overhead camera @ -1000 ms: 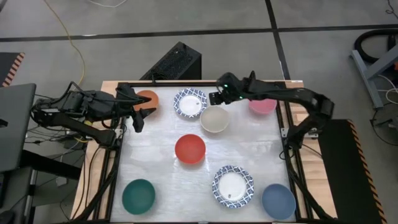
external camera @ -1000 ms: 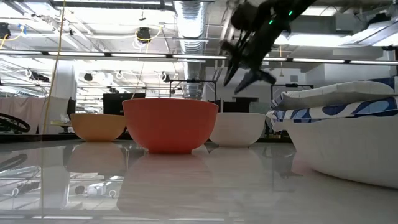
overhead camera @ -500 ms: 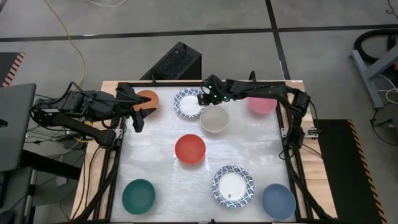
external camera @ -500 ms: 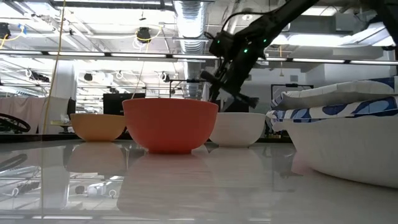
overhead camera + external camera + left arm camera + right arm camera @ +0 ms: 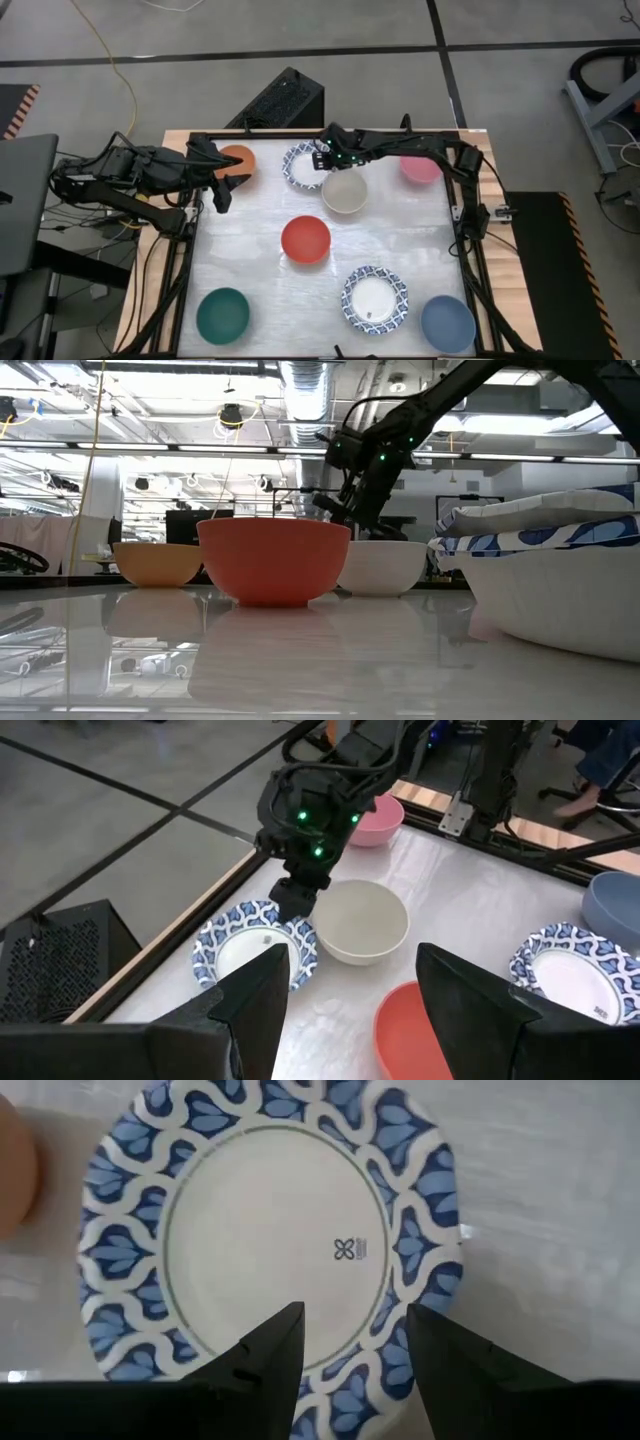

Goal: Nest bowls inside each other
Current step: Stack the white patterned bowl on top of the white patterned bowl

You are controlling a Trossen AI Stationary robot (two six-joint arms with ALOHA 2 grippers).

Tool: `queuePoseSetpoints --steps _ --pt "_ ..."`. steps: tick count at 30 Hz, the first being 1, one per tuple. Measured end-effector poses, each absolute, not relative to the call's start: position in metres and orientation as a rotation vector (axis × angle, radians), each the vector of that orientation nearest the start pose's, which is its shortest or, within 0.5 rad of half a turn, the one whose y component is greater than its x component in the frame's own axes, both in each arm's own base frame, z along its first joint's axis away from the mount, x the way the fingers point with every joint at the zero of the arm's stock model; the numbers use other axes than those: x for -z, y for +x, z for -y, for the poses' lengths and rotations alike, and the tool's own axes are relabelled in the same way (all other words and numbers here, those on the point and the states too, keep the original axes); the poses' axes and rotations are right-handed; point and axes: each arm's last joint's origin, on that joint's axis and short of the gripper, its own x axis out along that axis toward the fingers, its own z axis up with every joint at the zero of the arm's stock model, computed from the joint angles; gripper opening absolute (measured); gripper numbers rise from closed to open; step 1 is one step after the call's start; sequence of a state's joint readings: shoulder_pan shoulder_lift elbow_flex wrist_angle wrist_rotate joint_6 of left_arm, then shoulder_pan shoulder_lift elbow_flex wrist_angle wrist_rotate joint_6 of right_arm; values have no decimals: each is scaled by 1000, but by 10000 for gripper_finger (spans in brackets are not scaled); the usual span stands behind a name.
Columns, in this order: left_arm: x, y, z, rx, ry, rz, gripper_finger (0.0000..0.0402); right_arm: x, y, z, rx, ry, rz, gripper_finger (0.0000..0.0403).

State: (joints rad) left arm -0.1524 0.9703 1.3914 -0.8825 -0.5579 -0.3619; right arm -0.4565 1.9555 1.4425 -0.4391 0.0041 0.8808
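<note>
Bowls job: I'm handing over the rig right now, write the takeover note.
Right gripper: open, empty, over the back blue-rimmed bowl, beside the cream bowl.
Left gripper: open, empty, waiting at the left edge by the orange bowl.
Others: pink bowl back right, red bowl centre, teal bowl front left, front blue-rimmed bowl, blue bowl front right.
Done: the low view shows the front blue-rimmed bowl as a nested stack; the count is unclear.
Left: nest the remaining bowls.
</note>
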Motion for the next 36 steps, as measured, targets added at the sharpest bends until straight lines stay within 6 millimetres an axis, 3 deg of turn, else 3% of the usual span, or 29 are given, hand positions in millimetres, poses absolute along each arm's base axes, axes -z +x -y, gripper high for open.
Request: queuePoseSetpoints --steps 5,20,36 --pt "-435 153 8 -471 -182 -357 210 -216 369 184 857 979 -662 196" --pt "-435 153 8 -473 -189 -355 210 -199 368 188 938 1015 -706 196" --pt "-435 153 8 -469 -189 -356 210 -198 368 188 953 1050 -677 196"
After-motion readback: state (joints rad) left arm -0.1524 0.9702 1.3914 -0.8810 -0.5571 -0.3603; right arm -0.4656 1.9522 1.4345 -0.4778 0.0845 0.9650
